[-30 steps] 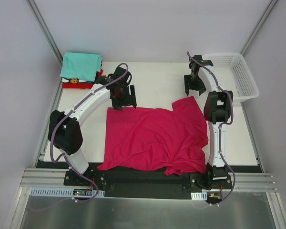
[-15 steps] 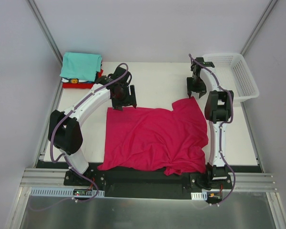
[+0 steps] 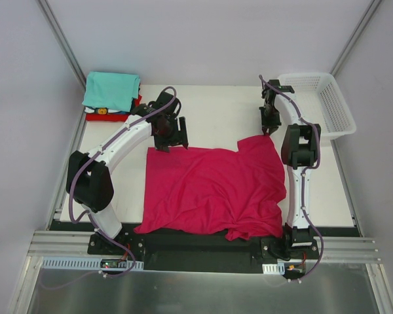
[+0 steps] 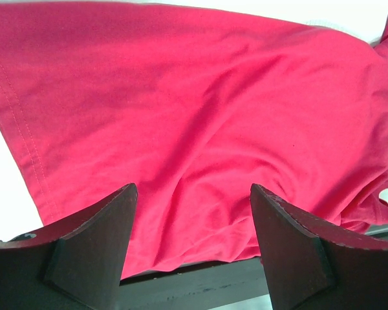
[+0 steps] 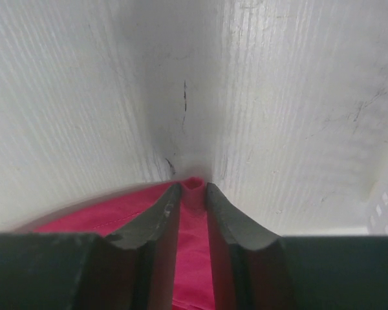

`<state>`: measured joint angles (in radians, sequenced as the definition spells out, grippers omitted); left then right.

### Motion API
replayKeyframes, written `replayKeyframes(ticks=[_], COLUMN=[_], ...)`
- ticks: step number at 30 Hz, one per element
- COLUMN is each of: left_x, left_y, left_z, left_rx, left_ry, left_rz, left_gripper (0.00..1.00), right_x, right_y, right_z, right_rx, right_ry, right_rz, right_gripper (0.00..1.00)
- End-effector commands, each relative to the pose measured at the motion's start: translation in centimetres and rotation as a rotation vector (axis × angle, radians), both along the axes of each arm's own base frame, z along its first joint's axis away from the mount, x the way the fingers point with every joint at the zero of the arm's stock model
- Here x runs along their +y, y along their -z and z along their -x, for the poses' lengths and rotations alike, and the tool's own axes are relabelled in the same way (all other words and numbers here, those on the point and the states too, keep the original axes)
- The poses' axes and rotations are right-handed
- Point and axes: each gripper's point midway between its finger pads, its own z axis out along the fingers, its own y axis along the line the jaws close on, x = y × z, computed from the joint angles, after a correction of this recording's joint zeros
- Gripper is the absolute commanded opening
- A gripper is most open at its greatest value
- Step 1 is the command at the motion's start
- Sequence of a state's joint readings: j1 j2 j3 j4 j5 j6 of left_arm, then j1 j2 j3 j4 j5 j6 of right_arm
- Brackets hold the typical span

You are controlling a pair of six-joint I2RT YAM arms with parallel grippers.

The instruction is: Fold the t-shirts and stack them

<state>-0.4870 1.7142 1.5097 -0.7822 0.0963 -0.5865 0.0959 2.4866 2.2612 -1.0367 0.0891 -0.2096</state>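
Note:
A large magenta-pink t-shirt (image 3: 213, 190) lies spread and wrinkled across the middle of the table. My right gripper (image 3: 269, 131) is at its far right corner; in the right wrist view the right gripper (image 5: 193, 186) is shut on a small pinch of that magenta cloth (image 5: 193, 213). My left gripper (image 3: 168, 145) hovers over the shirt's far left corner. Its jaws stand wide open in the left wrist view, the left gripper (image 4: 194, 188) holding nothing above the pink fabric (image 4: 200, 110). A stack of folded t-shirts sits at the far left, a teal one (image 3: 111, 89) over a red one (image 3: 99, 111).
A white mesh basket (image 3: 344, 112) stands at the far right corner, just right of the right arm. The table's dark front rail (image 4: 200, 284) shows below the shirt's near hem. Grey walls close in both sides.
My right gripper has come down toward the shirt's far right corner and closed its jaws on the cloth. The left arm and the shirt have stayed still.

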Motion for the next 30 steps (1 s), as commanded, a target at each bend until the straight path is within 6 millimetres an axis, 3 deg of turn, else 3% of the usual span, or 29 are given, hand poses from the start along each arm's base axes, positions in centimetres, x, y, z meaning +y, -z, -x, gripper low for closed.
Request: replayKeyframes(ticks=[1,4,14,18,23,30], left_x=[0.0,0.0,3.8,7.1,9.5,10.4], left_y=[-0.1,0.6,5.7,8.1,8.3,8.6], left_z=[0.1,-0.4,-3.1,-4.6,-6.2,-8.1], left_rx=[-0.005,0.005,0.150,0.189,0.162,0.139], left_ry=[-0.006,-0.004,-0.113,-0.224,-0.270,-0.264], left_rz=[0.006,0.014,0.026,0.003,-0.022,-0.037], left_gripper=[0.70,0.71,0.73,0.76,0.75,0.74], right_x=[0.3,0.3,0.9,1.6,2.0,2.5], right_y=[-2.1,-2.9,-6.9,-8.5,-9.1,-10.0], right_z=[0.0,0.3,0.9,1.4,2.1,2.7], right_rx=[-0.030,-0.038,-0.110,-0.141,-0.147,-0.164], right_ry=[0.003,-0.002,-0.018,-0.030,-0.046,-0.058], right_rz=[-0.008,0.005,0.000,-0.007,-0.001,-0.007], right_gripper=[0.22,0.12,0.08,0.07,0.07,0.06])
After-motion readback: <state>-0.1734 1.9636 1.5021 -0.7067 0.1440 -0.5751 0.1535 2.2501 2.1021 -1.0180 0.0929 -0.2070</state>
